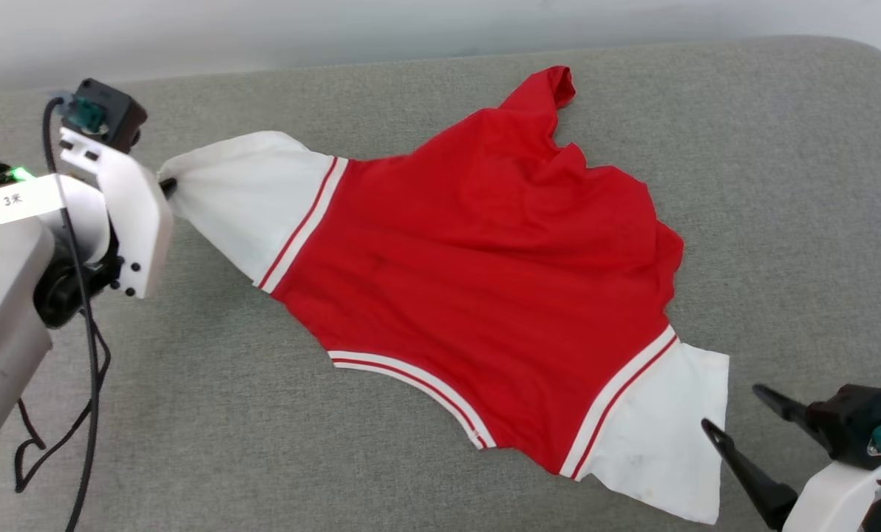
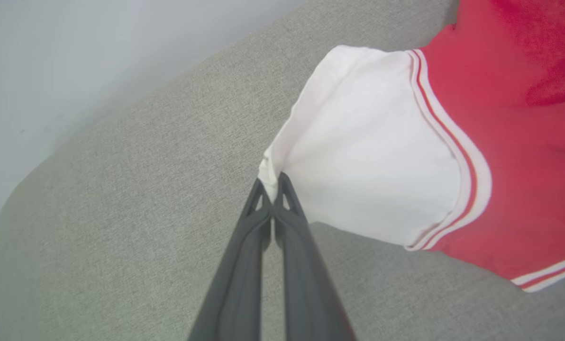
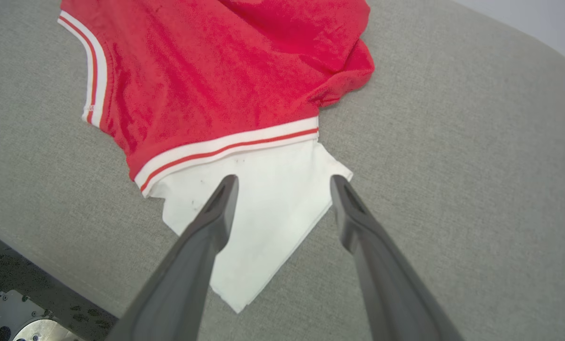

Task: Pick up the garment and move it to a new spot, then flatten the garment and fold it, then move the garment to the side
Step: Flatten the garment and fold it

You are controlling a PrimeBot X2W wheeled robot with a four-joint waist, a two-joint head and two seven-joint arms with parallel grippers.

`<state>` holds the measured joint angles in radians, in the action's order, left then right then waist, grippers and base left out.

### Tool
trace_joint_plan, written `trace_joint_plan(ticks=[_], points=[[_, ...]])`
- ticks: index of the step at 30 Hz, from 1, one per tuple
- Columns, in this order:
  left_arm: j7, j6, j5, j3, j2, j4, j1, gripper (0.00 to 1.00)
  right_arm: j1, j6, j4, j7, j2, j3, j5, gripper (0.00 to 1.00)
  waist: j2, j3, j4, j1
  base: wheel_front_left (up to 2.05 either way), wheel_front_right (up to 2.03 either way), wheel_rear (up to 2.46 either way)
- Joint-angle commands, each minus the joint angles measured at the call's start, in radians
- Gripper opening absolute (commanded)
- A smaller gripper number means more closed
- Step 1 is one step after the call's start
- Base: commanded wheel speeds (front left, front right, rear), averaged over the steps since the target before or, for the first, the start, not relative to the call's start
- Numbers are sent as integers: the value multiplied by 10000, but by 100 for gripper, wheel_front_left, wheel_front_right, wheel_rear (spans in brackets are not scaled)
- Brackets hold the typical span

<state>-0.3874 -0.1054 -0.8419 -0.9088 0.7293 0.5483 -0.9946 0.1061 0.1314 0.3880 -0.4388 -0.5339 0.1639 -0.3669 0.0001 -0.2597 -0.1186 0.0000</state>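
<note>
Here's the garment [image 1: 485, 281], spread out diagonally across the grey padded surface [image 1: 189, 414], a plain red side facing up. The body is bright red, the two short sleeves are white, and a red-and-white striped trim runs along each sleeve seam and around the curved neckline on the near edge. At the far end one red corner [image 1: 551, 85] is bunched and curled up, and the red edge beside it ripples in loose folds.

The sleeve on the left [image 1: 256, 199] is drawn out to a point. The sleeve on the right [image 1: 662, 436] lies flat near the front edge of the surface, with a few small dark specks on it.

Over to the left gripper [image 1: 167, 185]: it reaches in from the left side, its white wrist housing tilted and its fingers pointing across at the shirt. In the left wrist view the two dark fingers are pressed together, pinching the tip of that white sleeve. A black cable [image 1: 89, 347] hangs down beside the arm.

The right gripper [image 1: 732, 408] sits low at the right, angled up and leftward, fingers spread wide. From its wrist view they frame the flat sleeve; whether they touch the cloth, I can't tell.
</note>
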Motion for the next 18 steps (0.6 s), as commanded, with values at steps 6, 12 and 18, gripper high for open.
trace_joint_plan(ticks=[6,12,18], points=[[294,340,-25,169,542,-57,374,0,434,-13,29,-891,-315,272,-430,100,-1,97,247,0,0,0,0],[398,509,-117,256,758,-338,569,0,488,-13,-376,-1354,-435,390,-620,100,-1,-24,534,0,0,0,0],[448,672,16,183,556,-729,409,0,-157,-13,-1058,-1337,-623,1011,-658,100,-1,-322,841,0,0,0,0]])
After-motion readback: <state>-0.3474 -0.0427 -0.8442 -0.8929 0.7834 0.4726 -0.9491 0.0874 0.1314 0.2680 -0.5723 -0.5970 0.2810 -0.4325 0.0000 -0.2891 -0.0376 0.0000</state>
